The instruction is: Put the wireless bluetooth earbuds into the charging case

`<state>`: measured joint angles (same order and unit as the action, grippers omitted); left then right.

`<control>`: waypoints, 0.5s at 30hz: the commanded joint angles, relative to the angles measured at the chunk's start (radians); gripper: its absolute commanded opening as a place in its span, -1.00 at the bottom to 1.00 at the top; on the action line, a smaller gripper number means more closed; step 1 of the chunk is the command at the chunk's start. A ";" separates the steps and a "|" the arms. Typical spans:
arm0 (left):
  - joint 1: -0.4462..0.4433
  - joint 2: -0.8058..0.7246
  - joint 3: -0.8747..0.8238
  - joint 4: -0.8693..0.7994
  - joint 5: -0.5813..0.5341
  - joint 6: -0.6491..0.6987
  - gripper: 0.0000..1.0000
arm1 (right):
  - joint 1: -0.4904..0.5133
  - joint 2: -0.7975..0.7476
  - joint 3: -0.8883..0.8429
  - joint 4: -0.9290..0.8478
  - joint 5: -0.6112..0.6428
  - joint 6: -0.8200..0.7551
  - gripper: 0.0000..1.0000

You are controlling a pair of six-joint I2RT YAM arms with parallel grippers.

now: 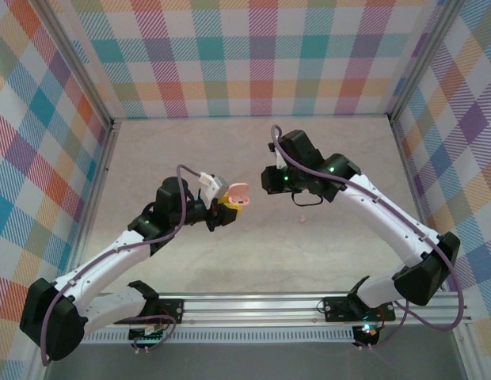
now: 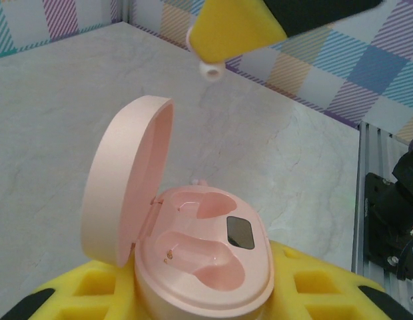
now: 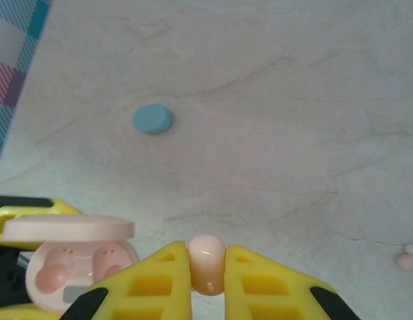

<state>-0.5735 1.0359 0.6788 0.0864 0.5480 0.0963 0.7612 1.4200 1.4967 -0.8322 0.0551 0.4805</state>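
My left gripper (image 2: 200, 297) is shut on the base of a pink charging case (image 2: 206, 267), holding it above the table. Its lid (image 2: 126, 193) stands open and both wells are empty. From above, the case (image 1: 239, 193) shows at the left gripper's (image 1: 228, 206) tip. My right gripper (image 3: 206, 267) is shut on a salmon pink earbud (image 3: 206, 261). It hovers just beyond and above the case, where its yellow finger (image 2: 233, 27) and the bud's pale tip (image 2: 210, 69) show. A second pink earbud (image 1: 302, 219) lies on the table, at the right edge (image 3: 410, 257) of the right wrist view.
A small light blue oval piece (image 3: 153, 119) lies on the marble tabletop (image 1: 253, 261); I cannot tell whether it is a bud or a case. Plaid walls (image 1: 253, 55) enclose the table on three sides. The arms' rail (image 1: 309, 305) runs along the near edge.
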 commanded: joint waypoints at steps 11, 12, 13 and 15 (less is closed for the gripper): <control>0.008 0.014 0.021 0.081 -0.021 -0.044 -0.60 | 0.044 -0.050 0.006 0.051 -0.056 -0.010 -0.71; 0.008 0.013 0.018 0.087 -0.023 -0.047 -0.60 | 0.045 -0.049 0.009 0.053 -0.058 -0.011 -0.71; 0.008 0.011 0.012 0.096 -0.026 -0.052 -0.60 | 0.048 -0.047 0.011 0.053 -0.059 -0.012 -0.71; 0.008 0.009 0.005 0.116 -0.030 -0.062 -0.60 | 0.055 -0.046 0.016 0.054 -0.058 -0.013 -0.72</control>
<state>-0.5735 1.0504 0.6785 0.1352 0.5285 0.0589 0.8032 1.3926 1.4963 -0.8009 0.0143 0.4808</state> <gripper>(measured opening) 0.368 0.145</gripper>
